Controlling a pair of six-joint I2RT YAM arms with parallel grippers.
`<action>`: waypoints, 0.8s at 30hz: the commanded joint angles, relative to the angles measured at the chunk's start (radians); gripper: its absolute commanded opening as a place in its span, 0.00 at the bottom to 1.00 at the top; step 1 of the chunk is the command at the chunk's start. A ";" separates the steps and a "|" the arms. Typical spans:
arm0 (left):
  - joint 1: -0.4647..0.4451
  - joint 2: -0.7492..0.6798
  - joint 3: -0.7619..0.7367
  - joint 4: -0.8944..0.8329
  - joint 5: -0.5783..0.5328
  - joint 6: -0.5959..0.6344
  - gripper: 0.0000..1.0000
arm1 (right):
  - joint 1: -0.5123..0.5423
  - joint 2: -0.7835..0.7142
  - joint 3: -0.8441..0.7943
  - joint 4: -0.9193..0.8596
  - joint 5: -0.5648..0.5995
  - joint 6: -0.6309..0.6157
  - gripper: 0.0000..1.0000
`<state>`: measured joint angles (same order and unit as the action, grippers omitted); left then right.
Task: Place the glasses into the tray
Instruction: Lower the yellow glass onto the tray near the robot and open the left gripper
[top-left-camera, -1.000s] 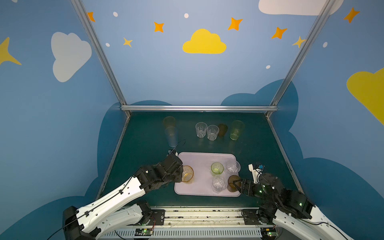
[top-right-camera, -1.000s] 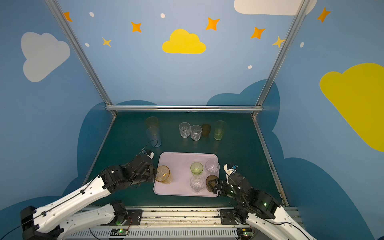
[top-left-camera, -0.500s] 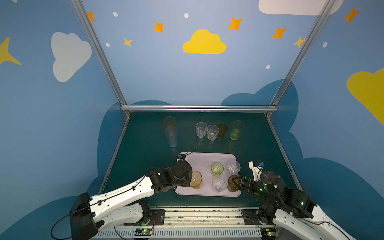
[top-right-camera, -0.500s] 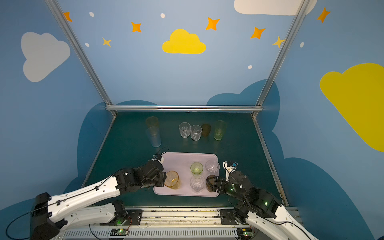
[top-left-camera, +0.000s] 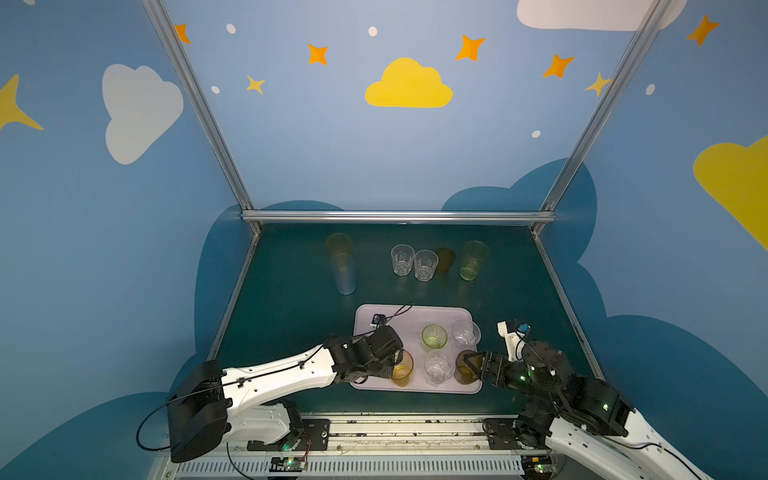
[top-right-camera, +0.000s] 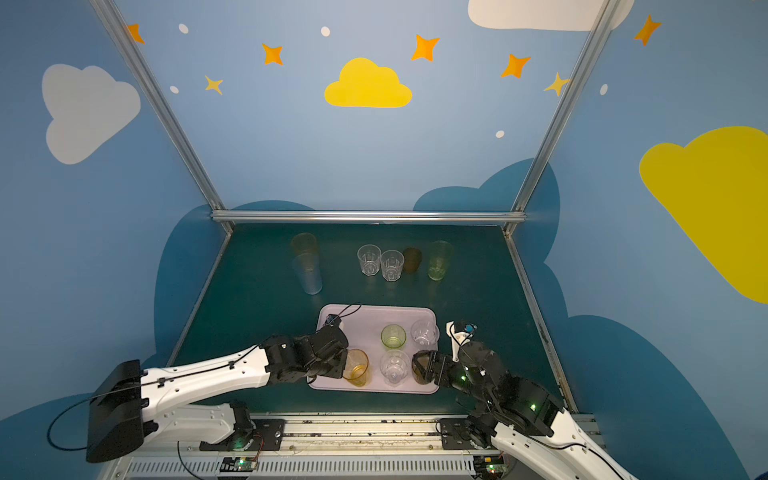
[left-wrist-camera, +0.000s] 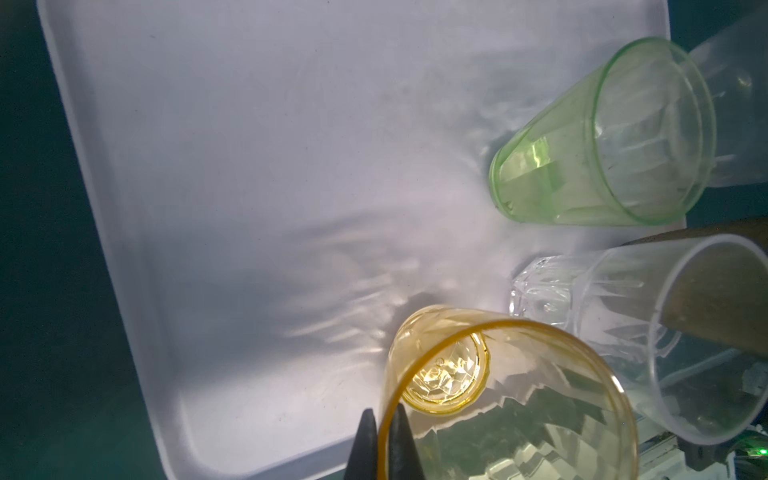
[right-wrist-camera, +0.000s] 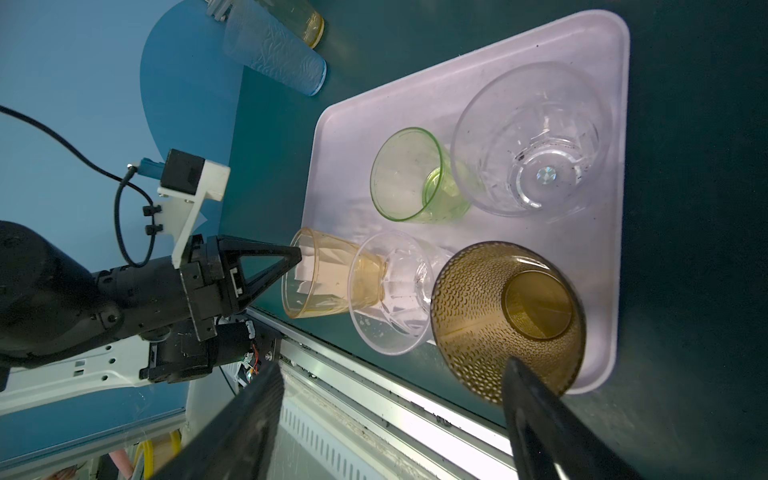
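The lilac tray (top-left-camera: 399, 328) (top-right-camera: 365, 328) lies at the table's front. My left gripper (top-left-camera: 392, 361) (left-wrist-camera: 383, 424) is shut on the rim of an amber glass (top-left-camera: 402, 370) (left-wrist-camera: 498, 395) at the tray's front left, one finger inside and one outside. Whether its base rests on the tray I cannot tell. Beside it stand a clear glass (top-left-camera: 436, 368), a green glass (top-left-camera: 434, 336) and another clear glass (top-left-camera: 463, 332). A brown glass (top-left-camera: 463, 370) (right-wrist-camera: 507, 316) stands in the front right corner. My right gripper (right-wrist-camera: 392, 365) is open beside it, one finger at its rim.
At the back of the green table stand a tall orange tumbler (top-left-camera: 338, 245), a tall blue one (top-left-camera: 343, 272), two clear ones (top-left-camera: 402, 259), a brown one (top-left-camera: 444, 259) and a tall green one (top-left-camera: 473, 259). A metal rail (right-wrist-camera: 374, 395) runs along the table's front edge.
My left gripper has carried the amber glass from the tray's left edge to the right and towards the front, up beside the clear glass. The right arm has barely moved.
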<state>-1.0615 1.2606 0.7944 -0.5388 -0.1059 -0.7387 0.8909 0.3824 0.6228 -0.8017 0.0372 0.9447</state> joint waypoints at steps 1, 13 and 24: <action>-0.004 0.025 0.030 -0.005 -0.029 0.000 0.04 | -0.004 0.003 0.019 0.013 -0.008 0.005 0.82; -0.027 0.061 0.043 0.030 -0.013 -0.009 0.08 | -0.003 -0.009 -0.009 0.011 0.012 0.008 0.82; -0.031 -0.053 0.010 -0.014 -0.100 -0.030 0.51 | -0.004 -0.013 -0.011 0.015 -0.006 0.009 0.82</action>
<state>-1.0908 1.2682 0.8177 -0.5156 -0.1467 -0.7574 0.8909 0.3790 0.6224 -0.7994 0.0349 0.9474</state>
